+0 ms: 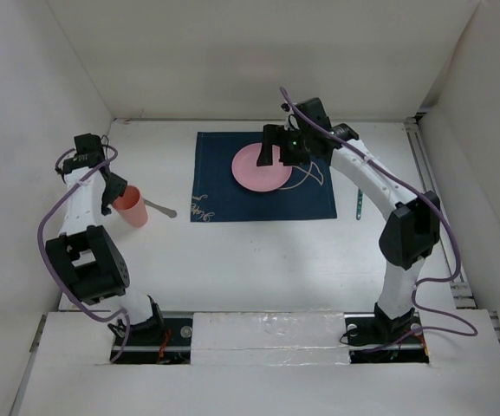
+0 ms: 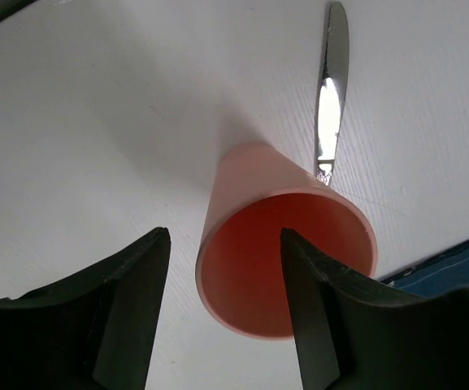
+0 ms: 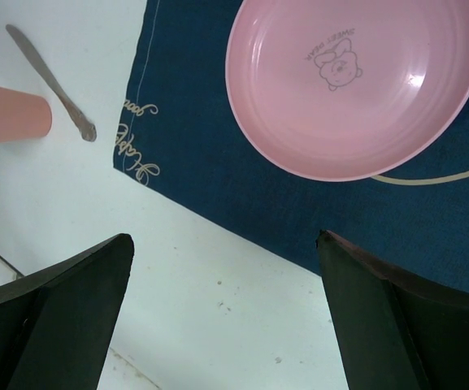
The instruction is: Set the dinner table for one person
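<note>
A salmon-pink cup [image 1: 131,206] stands on the white dinner table [image 1: 258,260], left of a navy placemat [image 1: 232,191]. My left gripper [image 1: 111,194] is open just above it. In the left wrist view the gripper [image 2: 224,236] straddles the near wall of the cup [image 2: 258,203], with one finger [image 2: 319,317] over its mouth and the other outside. A pink plate [image 1: 258,169] lies on the placemat. My right gripper [image 1: 277,154] hovers over the plate, open and empty. It also shows in the right wrist view [image 3: 224,237], with the plate [image 3: 356,81] ahead.
A metal utensil [image 1: 160,208] lies on the table just right of the cup and shows in the left wrist view [image 2: 329,97]. A teal utensil [image 1: 356,204] lies right of the placemat. Upright white panels stand along the left, far and right edges.
</note>
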You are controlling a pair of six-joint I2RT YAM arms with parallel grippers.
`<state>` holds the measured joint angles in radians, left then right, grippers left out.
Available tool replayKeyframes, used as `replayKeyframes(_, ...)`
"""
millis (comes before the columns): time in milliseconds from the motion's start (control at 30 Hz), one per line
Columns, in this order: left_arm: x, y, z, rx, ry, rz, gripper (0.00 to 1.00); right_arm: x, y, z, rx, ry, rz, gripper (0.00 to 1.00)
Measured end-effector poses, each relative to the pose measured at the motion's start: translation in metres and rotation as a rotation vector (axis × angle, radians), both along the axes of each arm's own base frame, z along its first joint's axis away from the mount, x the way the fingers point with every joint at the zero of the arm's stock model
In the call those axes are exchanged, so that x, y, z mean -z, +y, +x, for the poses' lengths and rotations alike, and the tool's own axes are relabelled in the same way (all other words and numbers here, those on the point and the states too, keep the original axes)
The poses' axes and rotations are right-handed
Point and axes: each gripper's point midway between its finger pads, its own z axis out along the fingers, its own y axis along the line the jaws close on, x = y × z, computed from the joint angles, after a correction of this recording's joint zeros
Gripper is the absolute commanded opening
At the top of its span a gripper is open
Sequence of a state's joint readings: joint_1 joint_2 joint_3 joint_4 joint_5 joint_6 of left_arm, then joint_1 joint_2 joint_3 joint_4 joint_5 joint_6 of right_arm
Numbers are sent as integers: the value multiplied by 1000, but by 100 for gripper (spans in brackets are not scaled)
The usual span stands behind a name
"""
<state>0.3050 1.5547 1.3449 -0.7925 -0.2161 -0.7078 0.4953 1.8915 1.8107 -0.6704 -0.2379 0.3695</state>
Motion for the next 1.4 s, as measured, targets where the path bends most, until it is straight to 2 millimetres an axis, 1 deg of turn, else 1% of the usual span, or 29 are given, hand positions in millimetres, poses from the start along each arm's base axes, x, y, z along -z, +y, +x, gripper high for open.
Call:
replayKeyframes(33, 5, 0, 0, 0, 4, -3, 50, 0, -1, 0, -1, 1, 3, 100)
replayKeyframes(67, 10, -1, -1, 1, 10, -7, 46, 0, -1, 1, -1, 2, 5, 100)
replayKeyframes(133, 20, -3, -5, 2, 27, -15, 35, -1, -2, 2, 1, 3, 9, 100)
replayKeyframes(167, 25, -4, -7, 1, 38, -20, 35, -1, -3, 2, 0, 3, 10, 100)
replayKeyframes(233, 31, -5, -10, 2, 46, -24, 30, -1, -3, 2, 0, 4, 12, 100)
replayKeyframes(267, 33, -5, -10, 2, 48, -26, 21, -1, -4, 2, 1, 5, 13, 100)
replayKeyframes(300, 35, -6, -11, 0, 50, -28, 16, -1, -4, 3, 0, 5, 14, 100)
replayKeyframes(367, 37, -5, -9, 3, 53, -28, 0, -1, -4, 2, -1, 6, 15, 100)
replayKeyframes(467, 38, -4, -6, 15, 52, -27, 0, -2, -3, 2, -5, 5, 17, 100)
replayKeyframes(533, 34, -6, -3, 33, 54, -22, 0, -8, 0, 1, -14, -3, 19, 100)
replayKeyframes(600, 23, -8, 2, 55, 51, -9, 0, -20, 7, 0, -30, -24, 24, 100)
replayKeyframes(633, 14, -10, 7, 72, 38, 0, 0, -31, 12, 0, -40, -43, 30, 100)
replayKeyframes(700, -12, -16, 20, 114, -11, 21, 0, -54, 28, -2, -65, -95, 47, 100)
replayKeyframes(767, -37, -23, 31, 161, -76, 32, 0, -77, 50, -9, -102, -144, 66, 100)
replayKeyframes(800, -50, -27, 34, 189, -108, 34, 0, -88, 62, -14, -121, -168, 77, 98)
replayKeyframes(867, -73, -34, 34, 244, -160, 30, 0, -108, 83, -22, -156, -205, 98, 98)
replayKeyframes(933, -86, -44, 32, 310, -186, 28, 0, -126, 103, -30, -184, -244, 132, 97)
replayKeyframes(967, -90, -50, 30, 343, -187, 32, 0, -131, 110, -35, -192, -250, 145, 95)
replayKeyframes(1000, -91, -61, 29, 384, -179, 39, 0, -135, 114, -39, -196, -252, 155, 95)
replayKeyframes(1033, -92, -75, 29, 434, -170, 40, 0, -137, 117, -41, -194, -251, 163, 95)
replayKeyframes(1100, -89, -112, 29, 552, -155, 29, 0, -137, 118, -41, -179, -250, 163, 95)
replayKeyframes(1167, -85, -147, 26, 657, -140, 8, 0, -133, 115, -35, -144, -255, 143, 94)
replayKeyframes(1200, -84, -160, 24, 694, -136, -8, 0, -130, 113, -32, -124, -253, 131, 94)
replayKeyframes(1233, -83, -167, 22, 715, -130, -20, 0, -126, 111, -29, -102, -249, 118, 94)
replayKeyframes(1267, -82, -169, 21, 722, -126, -28, 0, -121, 108, -26, -84, -243, 103, 94)
replayKeyframes(1400, -85, -170, 19, 729, -127, -38, 0, -100, 100, -22, -48, -207, 52, 92)
